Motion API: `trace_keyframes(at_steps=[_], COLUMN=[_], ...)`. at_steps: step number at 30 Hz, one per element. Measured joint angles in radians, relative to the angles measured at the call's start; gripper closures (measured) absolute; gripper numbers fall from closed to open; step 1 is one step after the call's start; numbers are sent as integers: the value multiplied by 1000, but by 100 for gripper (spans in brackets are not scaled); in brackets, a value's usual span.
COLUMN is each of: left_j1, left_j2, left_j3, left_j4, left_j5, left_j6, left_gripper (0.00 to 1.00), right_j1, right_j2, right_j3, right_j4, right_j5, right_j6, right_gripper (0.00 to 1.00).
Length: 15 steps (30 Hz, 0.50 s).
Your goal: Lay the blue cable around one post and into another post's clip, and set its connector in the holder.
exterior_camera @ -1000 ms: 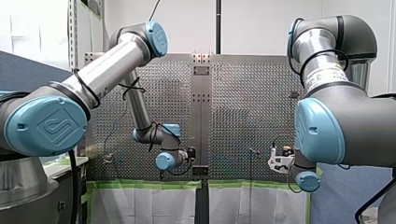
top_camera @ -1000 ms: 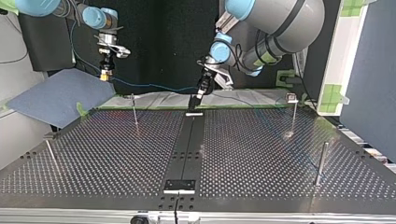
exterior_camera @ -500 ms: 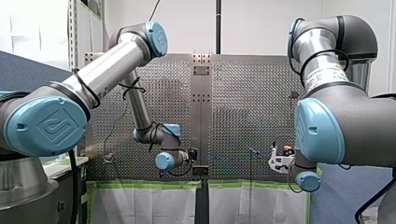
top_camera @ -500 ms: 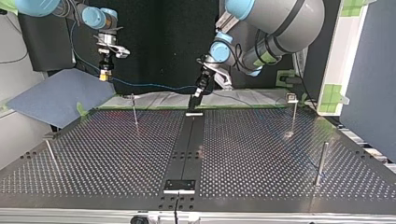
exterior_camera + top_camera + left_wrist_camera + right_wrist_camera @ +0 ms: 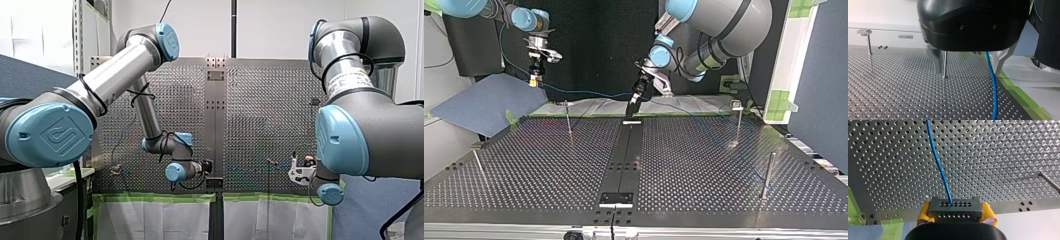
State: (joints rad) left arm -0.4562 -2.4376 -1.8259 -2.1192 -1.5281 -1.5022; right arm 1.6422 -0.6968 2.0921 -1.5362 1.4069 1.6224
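Perforated table [image 5: 699, 165] is spreading under both arms, and against a second ago my right gripper [image 5: 532, 80] is hanging almost where it was, and so is my left gripper. Past a thin post [image 5: 945, 65] ahead of the left gripper, a small label [image 5: 905, 36] beyond the table is showing writing too small to read. My right gripper's yellow pads [image 5: 988, 213] are clamping the dark connector [image 5: 954, 207], with the blue cable [image 5: 939, 167] running from it over the table, and my left gripper's fingers are standing wide apart, the cable hanging between them.
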Motion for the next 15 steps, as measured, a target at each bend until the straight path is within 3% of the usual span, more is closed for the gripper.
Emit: trace_keyframes(at_steps=[1, 2, 3, 5, 6, 8, 9, 10, 15], left_j1=[0, 0, 0, 0, -1, -1, -2, -2, -1], left_j2=[0, 0, 0, 0, 0, 0, 0, 0, 0], left_j3=[0, 0, 0, 0, 0, 0, 0, 0, 0], left_j4=[0, 1, 1, 2, 2, 2, 2, 2, 3], left_j5=[1, 1, 2, 2, 2, 5, 7, 11, 35], left_j6=[-2, -3, -5, -8, -8, -8, -8, -7, -5], left_gripper=[15, 27, 27, 52, 52, 75, 75, 84, 84], right_j1=[0, 0, 0, 0, 0, 0, 0, 0, 0], right_j2=[0, 0, 0, 0, 0, 0, 0, 0, 0], right_j3=[0, 0, 0, 0, 0, 0, 0, 0, 0], right_j4=[0, 0, 0, 0, 0, 0, 0, 1, 0], right_j5=[0, 0, 0, 0, 0, 0, 0, 0, 0], right_j6=[0, 0, 0, -1, -1, -1, -1, -1, -1], right_gripper=[82, 82, 82, 82, 82, 82, 82, 82, 82])
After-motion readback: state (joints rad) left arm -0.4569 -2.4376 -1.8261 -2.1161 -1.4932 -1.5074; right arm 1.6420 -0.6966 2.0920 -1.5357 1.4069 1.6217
